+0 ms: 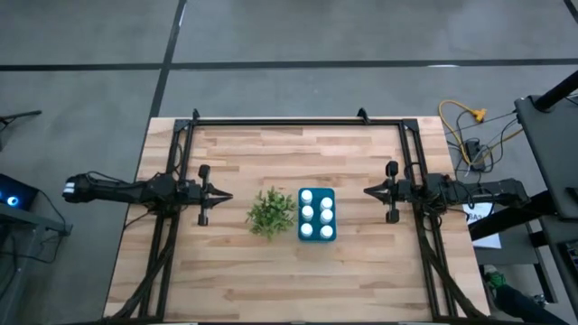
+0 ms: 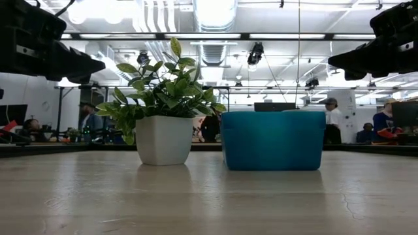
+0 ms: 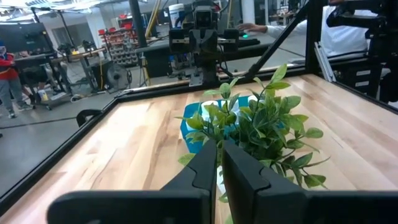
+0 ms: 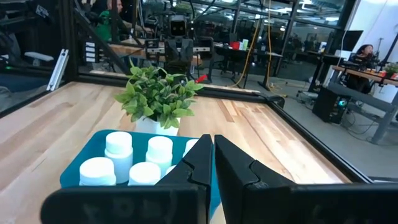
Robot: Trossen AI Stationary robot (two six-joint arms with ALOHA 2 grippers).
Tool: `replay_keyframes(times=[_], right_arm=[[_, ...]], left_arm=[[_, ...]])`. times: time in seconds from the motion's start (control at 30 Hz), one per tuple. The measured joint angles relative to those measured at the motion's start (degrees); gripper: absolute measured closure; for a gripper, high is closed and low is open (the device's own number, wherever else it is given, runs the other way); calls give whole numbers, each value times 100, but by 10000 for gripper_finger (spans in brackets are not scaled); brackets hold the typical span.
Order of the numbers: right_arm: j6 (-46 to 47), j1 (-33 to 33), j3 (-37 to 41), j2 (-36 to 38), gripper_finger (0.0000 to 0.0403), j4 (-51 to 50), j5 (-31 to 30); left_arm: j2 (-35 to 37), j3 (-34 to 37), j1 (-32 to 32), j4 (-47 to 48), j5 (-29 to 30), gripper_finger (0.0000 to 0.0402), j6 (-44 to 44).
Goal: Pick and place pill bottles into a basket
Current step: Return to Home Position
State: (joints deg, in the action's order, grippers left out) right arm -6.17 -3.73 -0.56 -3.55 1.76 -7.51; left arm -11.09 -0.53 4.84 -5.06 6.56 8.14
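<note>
1. The pill bottles were all found inside the basket; six white caps were counted from above, set upright in two rows of three; no bottle was seen on the table.
2. The basket was placed near the middle of the table, just right of the plant and close to it, though contact could not be made out; the basket was roughly midway between the two arms.
3. The left gripper was held above the table well to the left of the plant, its fingers closed together on nothing; the right gripper was held well to the right of the basket, likewise closed and empty.
4. The bottles were judged light and stiff, with smooth plastic walls that could slip or tip under a careless pinch; hold would best be taken across the body just below the cap, from straight above; the tight packing would leave little room for fingers between neighbours.
5. The basket was judged rigid and light enough to slide if nudged.
6. The placing was judged complete, with only the parking of the arms left.
7. The table was made of pale wooden planks, flat and matt, framed by black rails; good footing was offered for upright bottles.
8. Beyond the far edge a large workshop was seen, with bright ceiling lights, desks and a person far off; a yellow cable lay on the grey floor to the right.
</note>
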Motion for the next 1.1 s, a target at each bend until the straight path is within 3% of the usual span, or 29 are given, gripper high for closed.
replay_keyframes(times=[1.1], right_arm=[[1, 0, 0, 0, 394, 2, 0]], left_arm=[[-206, -1, 0, -44, -2, 393, 0]])
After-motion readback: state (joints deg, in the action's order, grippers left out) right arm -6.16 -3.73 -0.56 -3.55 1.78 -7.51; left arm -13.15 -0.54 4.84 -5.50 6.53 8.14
